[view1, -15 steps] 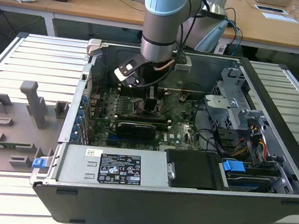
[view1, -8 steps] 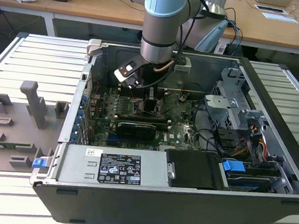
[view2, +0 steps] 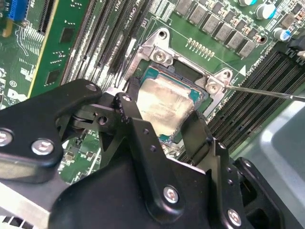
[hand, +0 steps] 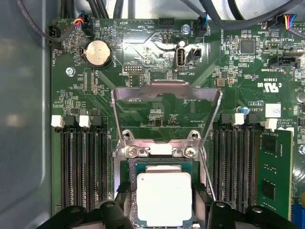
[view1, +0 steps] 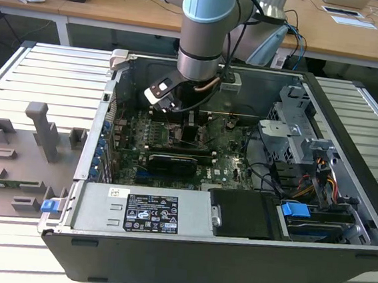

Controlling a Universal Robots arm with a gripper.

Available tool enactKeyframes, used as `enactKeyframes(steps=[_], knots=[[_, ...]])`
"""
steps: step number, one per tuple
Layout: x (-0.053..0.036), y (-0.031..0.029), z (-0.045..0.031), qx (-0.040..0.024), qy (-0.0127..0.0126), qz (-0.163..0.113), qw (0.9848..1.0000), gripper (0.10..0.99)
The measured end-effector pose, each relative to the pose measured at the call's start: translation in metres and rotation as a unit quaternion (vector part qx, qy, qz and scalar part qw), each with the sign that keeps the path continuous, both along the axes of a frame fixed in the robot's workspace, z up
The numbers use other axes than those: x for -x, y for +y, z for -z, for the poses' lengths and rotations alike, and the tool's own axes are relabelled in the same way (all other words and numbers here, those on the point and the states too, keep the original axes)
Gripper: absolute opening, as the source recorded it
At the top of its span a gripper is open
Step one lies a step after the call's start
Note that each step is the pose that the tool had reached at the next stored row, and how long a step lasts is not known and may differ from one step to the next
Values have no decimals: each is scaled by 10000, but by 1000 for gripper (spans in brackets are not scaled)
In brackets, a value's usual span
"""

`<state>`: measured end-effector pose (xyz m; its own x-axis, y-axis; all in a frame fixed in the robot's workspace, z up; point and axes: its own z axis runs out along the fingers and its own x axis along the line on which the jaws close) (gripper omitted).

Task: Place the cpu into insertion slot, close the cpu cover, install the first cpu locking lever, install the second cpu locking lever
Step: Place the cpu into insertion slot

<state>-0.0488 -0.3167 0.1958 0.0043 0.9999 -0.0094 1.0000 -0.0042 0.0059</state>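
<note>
Silver-grey on top, small and square: the cpu (hand: 164, 198), lying flat inside the insertion slot (hand: 157, 150) in both wrist views, with a thin green edge showing round it. Gripper (hand: 166, 211) right down over the chip, one black jaw on each side of it, close to its edges. Not pinching the chip, just standing next to it. cpu cover (hand: 167, 91) not closed, standing up from one edge of the slot. Shiny metal frame with a big hole in the middle, and green motherboard (hand: 95, 100) seen through the hole. Thin silver locking lever (view2: 267, 92) poking out sideways from one corner of the slot's metal rim in the second wrist view. Long black memory slots (hand: 81, 162) on both sides of the slot. Round silver coin battery (hand: 98, 51) farther off on the board, past the raised cover. In the exterior view, grey and light-blue arm (view1: 203, 29) reaching straight down into an open computer case (view1: 230, 266), with the gripper low over the middle of the board. Long black card (view1: 171, 161) lying on the board, nearer the silver power box (view1: 96, 206) with the black label. Grey tray (view1: 12, 165) with blocky shapes outside the case, on the exterior view's left. Wooden desk (view1: 122, 4) behind it all.
</note>
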Motion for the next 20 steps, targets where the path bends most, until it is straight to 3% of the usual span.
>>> enactKeyframes(steps=[5,16,20], knots=[[21,1,-47,3,-22,0,10000,616],[51,46,-46,16,-24,0,10000,616],[45,45,-109,22,-24,1,10000,616]])
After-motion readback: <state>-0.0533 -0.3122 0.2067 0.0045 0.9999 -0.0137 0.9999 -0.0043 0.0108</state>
